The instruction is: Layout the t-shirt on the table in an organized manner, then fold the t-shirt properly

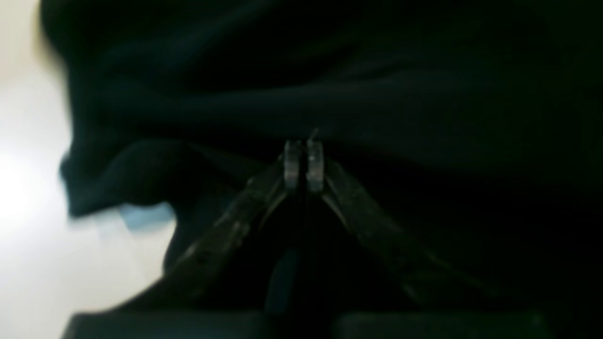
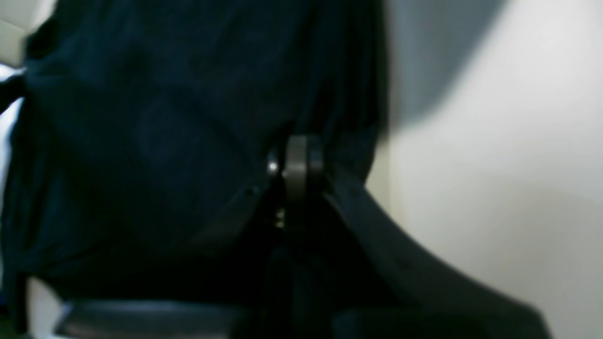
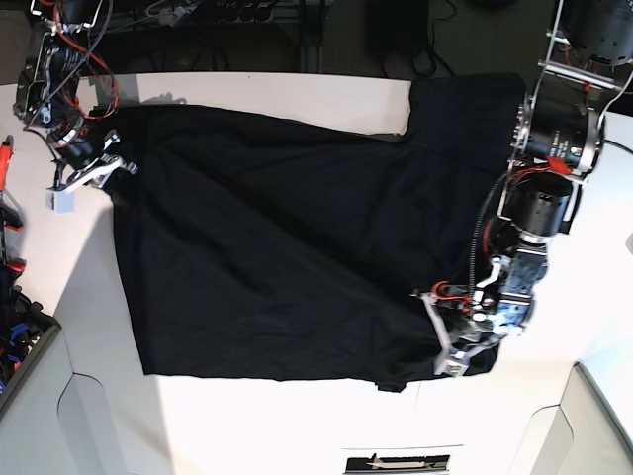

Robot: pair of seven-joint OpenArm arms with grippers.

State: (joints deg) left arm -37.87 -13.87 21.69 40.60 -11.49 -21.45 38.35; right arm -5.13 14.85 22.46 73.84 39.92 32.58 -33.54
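The black t-shirt [image 3: 277, 247] lies spread over most of the white table [image 3: 247, 426], with some wrinkles and a sleeve reaching the far right edge. At the shirt's near right corner, my left gripper [image 3: 442, 341] is shut on the cloth. In the left wrist view its fingertips [image 1: 304, 165] are pressed together on a fold of the t-shirt [image 1: 330, 84]. My right gripper [image 3: 109, 170] is at the shirt's far left corner. The right wrist view shows it [image 2: 297, 165] shut on the edge of the t-shirt [image 2: 165, 117], with bare table [image 2: 494, 165] beside it.
Grey angled panels stand at the near left [image 3: 40, 376] and near right [image 3: 603, 416] corners. Red-handled tools [image 3: 8, 158] lie off the left edge. Dark equipment and cables [image 3: 227, 15] sit beyond the far edge. A small label [image 3: 396, 462] is at the front edge.
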